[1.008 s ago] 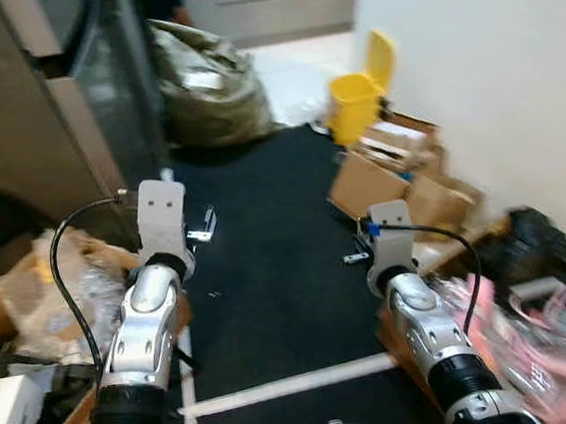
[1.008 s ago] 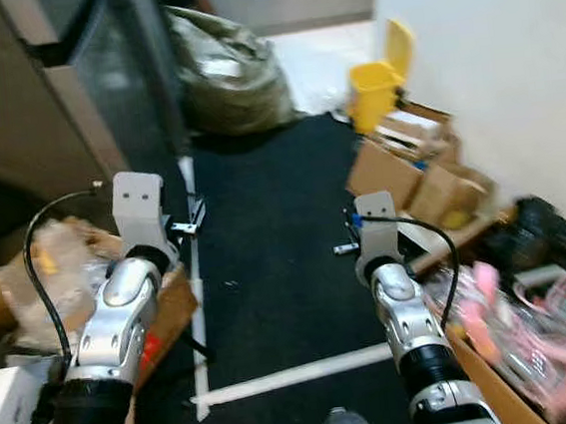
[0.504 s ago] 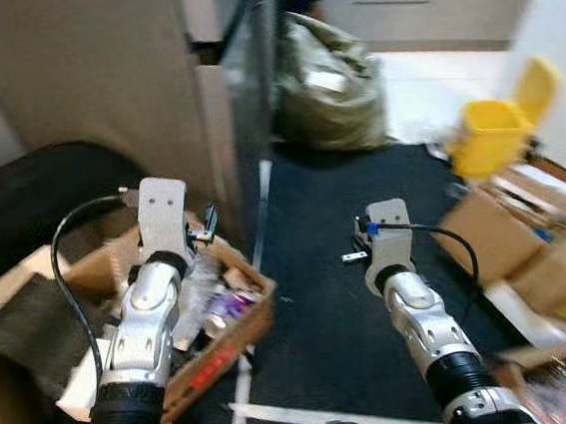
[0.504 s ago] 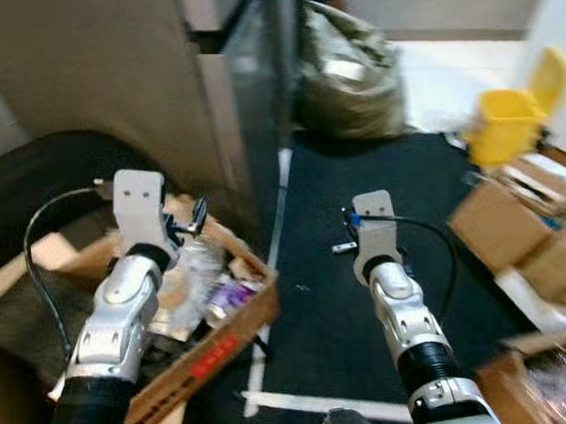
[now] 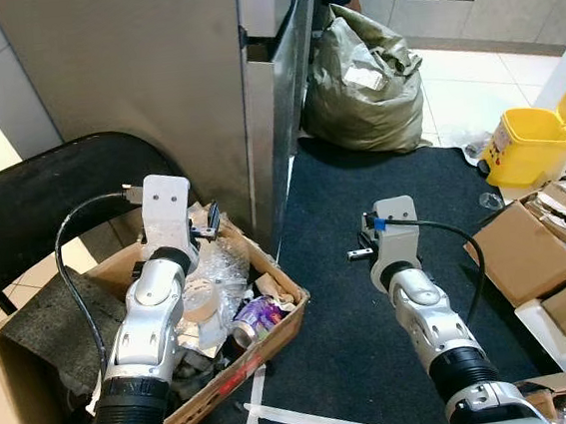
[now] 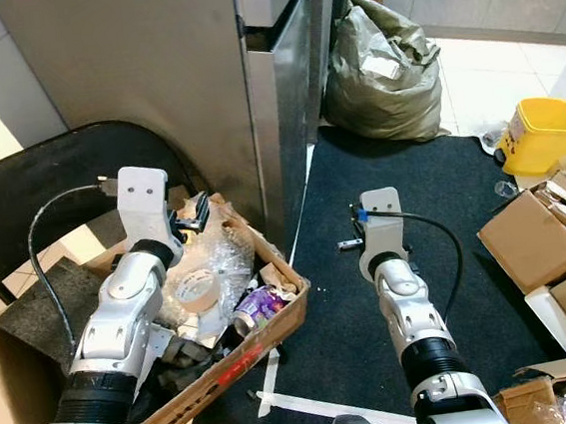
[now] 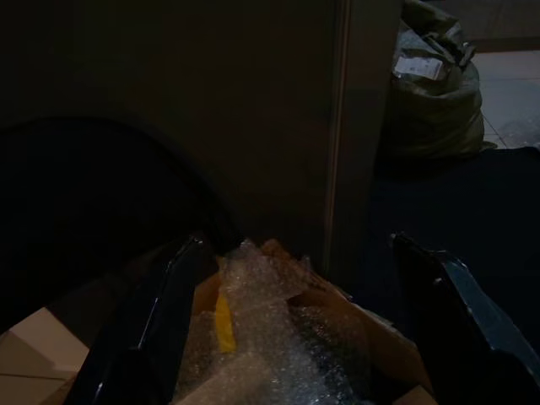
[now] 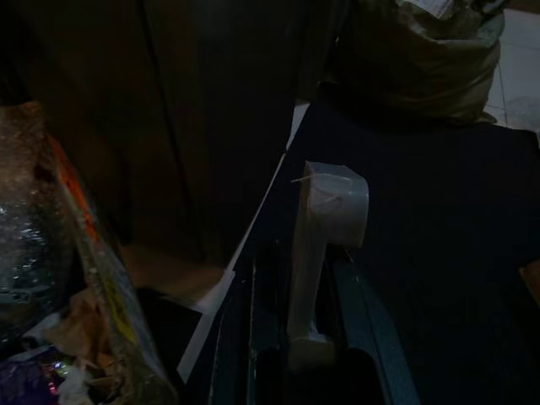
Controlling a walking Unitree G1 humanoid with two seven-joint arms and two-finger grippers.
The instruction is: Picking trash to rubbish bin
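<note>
My right gripper [image 8: 316, 337] is shut on a flat white strip of trash [image 8: 327, 228] that sticks out past the fingers, held above the dark carpet [image 5: 381, 192]. The right gripper [image 5: 358, 254] hovers mid-carpet, right of a cardboard box [image 5: 275, 338]. That box holds bubble wrap [image 5: 223, 268], a tape roll [image 5: 199, 298] and a crushed can [image 5: 256, 318]. Over its back end my left gripper [image 7: 304, 312] stands open, its fingers [image 7: 160, 321] wide apart and nothing between them. A yellow rubbish bin [image 5: 537, 142] with its lid up stands far right.
A tall metal cabinet [image 5: 149, 74] rises behind the box, and a black chair [image 5: 32, 211] stands to its left. A stuffed grey-green bag [image 5: 365, 69] sits at the carpet's far end. Cardboard boxes [image 5: 522, 249] crowd the right side. White tape [image 5: 283, 417] crosses the floor near my feet.
The whole view has swung left: the wall and boxes on the right slid away, while the cabinet, chair and trash box came in. Both arms keep their pose.
</note>
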